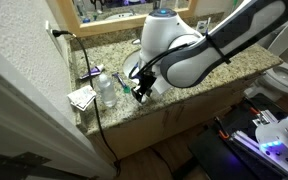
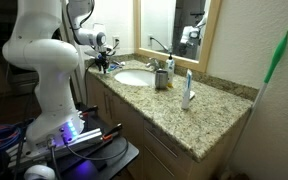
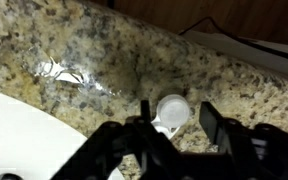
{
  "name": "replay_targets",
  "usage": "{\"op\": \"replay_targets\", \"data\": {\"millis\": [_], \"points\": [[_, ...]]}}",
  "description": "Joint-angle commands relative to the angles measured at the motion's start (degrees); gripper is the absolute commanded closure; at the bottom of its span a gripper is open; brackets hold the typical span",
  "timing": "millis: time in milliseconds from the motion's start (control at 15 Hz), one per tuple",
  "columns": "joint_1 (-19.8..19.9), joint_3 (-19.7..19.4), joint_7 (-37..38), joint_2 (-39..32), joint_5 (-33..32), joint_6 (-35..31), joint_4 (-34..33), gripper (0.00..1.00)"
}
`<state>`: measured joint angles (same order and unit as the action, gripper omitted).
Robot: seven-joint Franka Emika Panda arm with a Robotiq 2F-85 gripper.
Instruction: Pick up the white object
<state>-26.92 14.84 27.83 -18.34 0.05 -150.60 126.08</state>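
Observation:
The white object (image 3: 171, 110) is a small round cap-like piece lying on the speckled granite counter (image 3: 104, 50), just beyond the white sink rim (image 3: 24, 130). In the wrist view my gripper (image 3: 176, 106) straddles it with a dark finger on each side. The left finger is close beside it, while a narrow strip of counter shows between it and the right finger. The jaws stand apart and do not pinch it. In both exterior views the gripper (image 1: 139, 90) (image 2: 104, 65) hangs low over the counter beside the sink, and the white object is hidden there.
A clear plastic bottle (image 1: 106, 90), papers (image 1: 82, 97) and a black cable (image 1: 87, 60) lie on the counter near the wall. Past the sink (image 2: 134, 77) stand a faucet (image 2: 156, 45), a cup (image 2: 161, 78) and a white bottle (image 2: 187, 92). Something shiny (image 3: 64, 72) lies nearby.

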Motion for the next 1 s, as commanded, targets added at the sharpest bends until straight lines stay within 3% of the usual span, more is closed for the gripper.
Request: {"op": "replay_targets", "data": {"millis": [0, 200, 533, 667, 933], "points": [[0.07, 0.02, -0.32, 0.42, 0.6, 0.91, 0.29, 0.75], [0.04, -0.04, -0.11, 0.79, 0.51, 1.26, 0.35, 0.96], [-0.02, -0.22, 0.3, 1.43, 0.27, 1.78, 0.6, 1.0], [-0.15, -0.35, 0.53, 1.3, 0.03, 1.71, 0.53, 0.73], [-0.46, -0.71, 0.76, 1.17, -0.8, 1.11, 0.2, 0.46]]}}
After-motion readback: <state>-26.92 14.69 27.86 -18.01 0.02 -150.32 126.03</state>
